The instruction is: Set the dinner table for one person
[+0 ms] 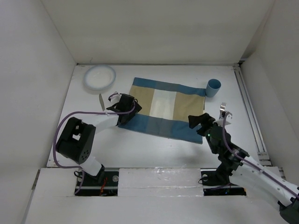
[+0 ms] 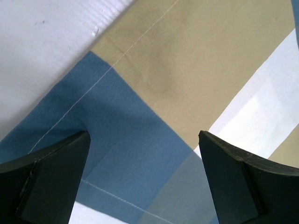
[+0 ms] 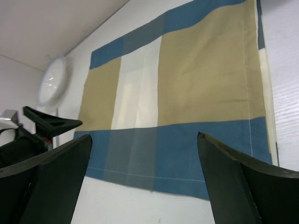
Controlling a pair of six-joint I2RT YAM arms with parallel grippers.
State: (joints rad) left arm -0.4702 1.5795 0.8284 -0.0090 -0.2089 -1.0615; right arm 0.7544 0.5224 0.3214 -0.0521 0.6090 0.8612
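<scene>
Across the middle of the dinner table, a wide, matte white top, the placemat lies flat and a little askew. That looks like the only step done. The plate sits off the mat at its ten o'clock, the cup just beside its two o'clock corner, the fork at three o'clock and the knife at nine o'clock, all on bare tabletop. By my reading, all four have yet to be set in place.

The mat is woven cloth in blue, tan and white blocks, with a pale stitched hem. The plate is round, smooth and white with a bluish rim. The cup is a plain blue cylinder, and the fork is shiny with thin tines. The knife is a slim, pale strip.

The left gripper hovers over the mat's nine o'clock edge, fingers spread and holding nothing. The right gripper, near the four o'clock corner, is likewise spread and empty.
</scene>
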